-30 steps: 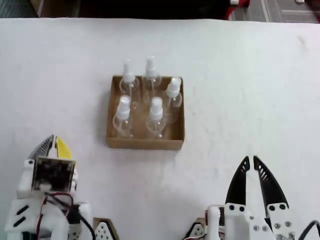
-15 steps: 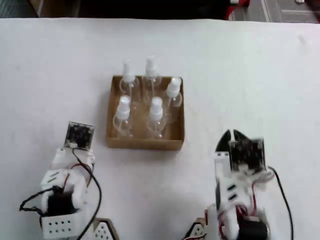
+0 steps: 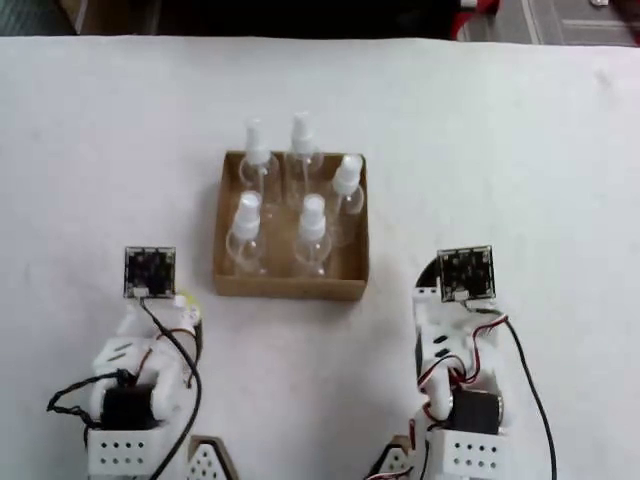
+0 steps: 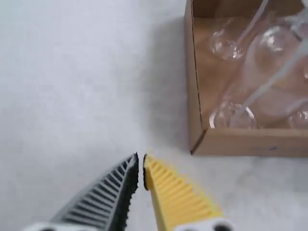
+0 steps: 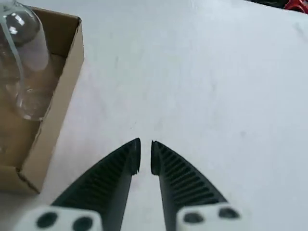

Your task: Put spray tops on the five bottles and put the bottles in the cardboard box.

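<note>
Beside the cardboard box point(image 3: 290, 287), your left gripper point(image 4: 141, 169) and right gripper point(image 5: 145, 156) sit nearly closed and empty, tucked back since a second ago; the five spray-topped bottles point(image 3: 312, 240) stay boxed on the white table point(image 3: 520, 140), dark room behind.

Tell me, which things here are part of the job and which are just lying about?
Part of the job: five bottles, their spray tops, cardboard box holding them, left gripper, right gripper.
Just there: white table, red thing beyond its far edge.

Closed hand point(image 4: 141, 162) near cardboard box point(image 4: 240, 142)
</note>
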